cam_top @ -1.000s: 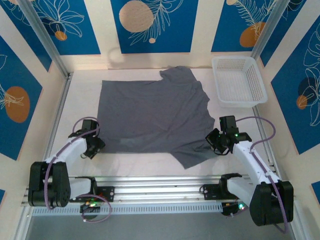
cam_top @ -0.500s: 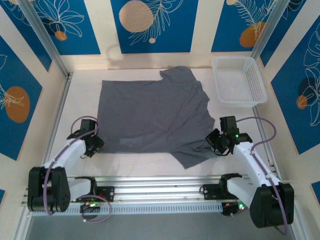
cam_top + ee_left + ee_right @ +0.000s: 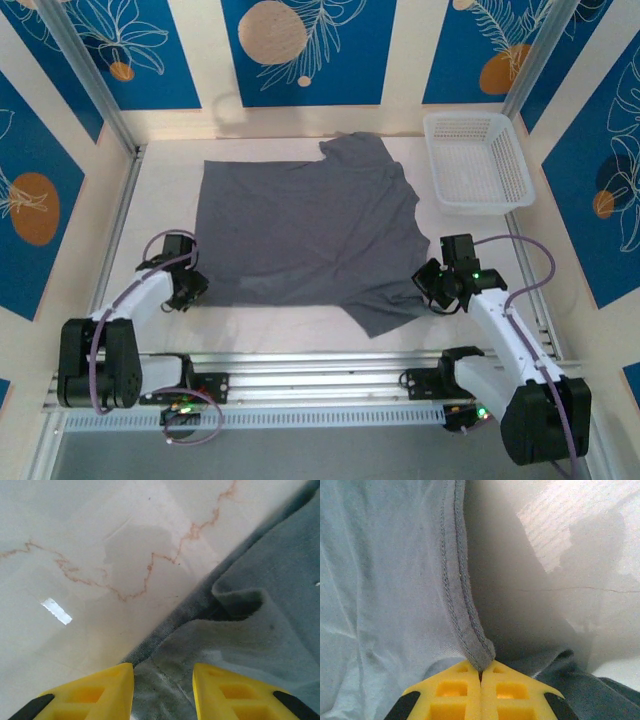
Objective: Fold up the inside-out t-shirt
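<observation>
The inside-out t-shirt (image 3: 310, 225) lies spread flat on the pale table, dark grey, with one sleeve toward the back and one toward the near edge. My left gripper (image 3: 190, 290) is at its near left corner. In the left wrist view the yellow fingers (image 3: 105, 690) stand apart, with the cloth's corner (image 3: 165, 680) between them, and the left gripper (image 3: 163, 680) is open. My right gripper (image 3: 432, 285) is at the shirt's right edge near the front sleeve. In the right wrist view it (image 3: 481, 672) is shut on the stitched hem (image 3: 465, 620), lifting it slightly.
A white plastic basket (image 3: 480, 200) stands at the back right, just right of the shirt. Bare marble-patterned tabletop (image 3: 100, 555) lies left of the shirt. Metal frame posts and rails border the table's sides and near edge.
The left gripper's jaws have narrowed around the shirt's corner and the left arm has shifted slightly. The right gripper stays shut on the hem, hardly moved.
</observation>
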You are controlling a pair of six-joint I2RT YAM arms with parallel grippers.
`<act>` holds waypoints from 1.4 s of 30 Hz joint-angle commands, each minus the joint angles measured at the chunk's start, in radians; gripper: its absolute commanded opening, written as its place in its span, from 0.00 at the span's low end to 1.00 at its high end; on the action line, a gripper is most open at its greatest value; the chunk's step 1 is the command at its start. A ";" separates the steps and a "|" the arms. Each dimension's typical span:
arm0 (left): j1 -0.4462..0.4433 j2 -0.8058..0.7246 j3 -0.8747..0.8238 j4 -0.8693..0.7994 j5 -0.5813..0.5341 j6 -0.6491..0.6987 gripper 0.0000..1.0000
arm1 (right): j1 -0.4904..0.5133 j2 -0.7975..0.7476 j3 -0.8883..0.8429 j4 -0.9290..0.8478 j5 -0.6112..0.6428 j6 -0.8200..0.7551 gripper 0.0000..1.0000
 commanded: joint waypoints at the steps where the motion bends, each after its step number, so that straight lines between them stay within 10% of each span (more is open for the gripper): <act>1: 0.014 0.019 0.019 0.009 0.004 -0.013 0.34 | 0.006 -0.018 0.004 -0.038 0.016 0.017 0.00; 19: 0.021 -0.012 0.028 -0.051 -0.041 -0.006 0.13 | 0.008 -0.034 0.009 -0.073 0.050 0.044 0.00; 28: 0.025 -0.259 -0.041 -0.185 -0.100 -0.002 0.15 | -0.077 -0.037 -0.059 -0.080 0.052 0.051 0.00; 42: 0.027 -0.271 -0.133 0.005 0.095 -0.028 0.28 | -0.105 -0.041 -0.078 -0.041 -0.029 0.018 0.00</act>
